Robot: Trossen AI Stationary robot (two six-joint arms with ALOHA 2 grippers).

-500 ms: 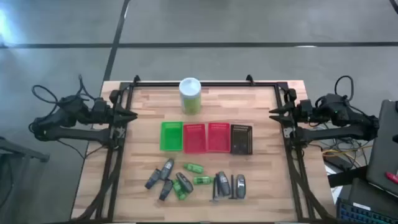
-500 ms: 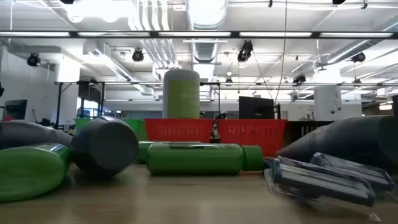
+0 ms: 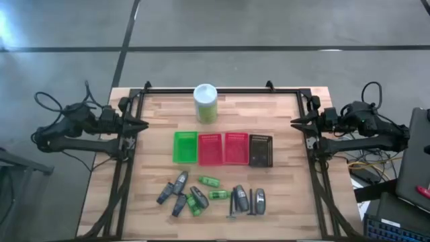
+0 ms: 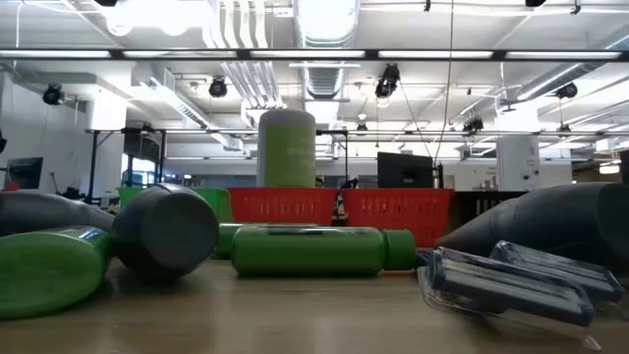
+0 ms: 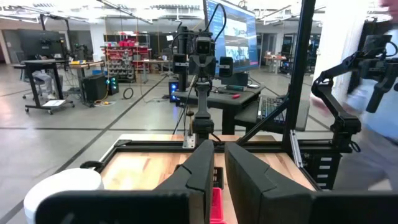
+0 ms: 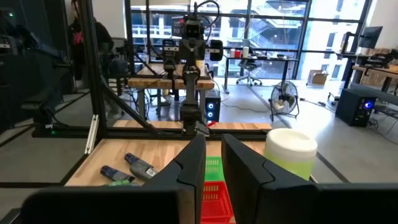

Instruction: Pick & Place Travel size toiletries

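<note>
The travel size toiletries (image 3: 208, 196) lie scattered on the table's near part: dark grey tubes, bright green mini bottles (image 4: 307, 250) and thin dark sticks, all on their sides. In the low view a grey tube's cap (image 4: 165, 231) faces the camera. My left gripper (image 3: 143, 125) waits at the table's left edge, my right gripper (image 3: 295, 122) at the right edge, both far from the items. In each wrist view the fingers (image 5: 217, 171) (image 6: 211, 160) stand slightly apart with nothing between them.
A row of small slotted baskets, green (image 3: 185, 147), two red (image 3: 222, 148) and black (image 3: 261, 150), sits mid-table. A tall green white-lidded canister (image 3: 205, 102) stands behind them. A black frame (image 3: 222, 90) runs round the table's edges. Bare wood lies on both sides of the baskets.
</note>
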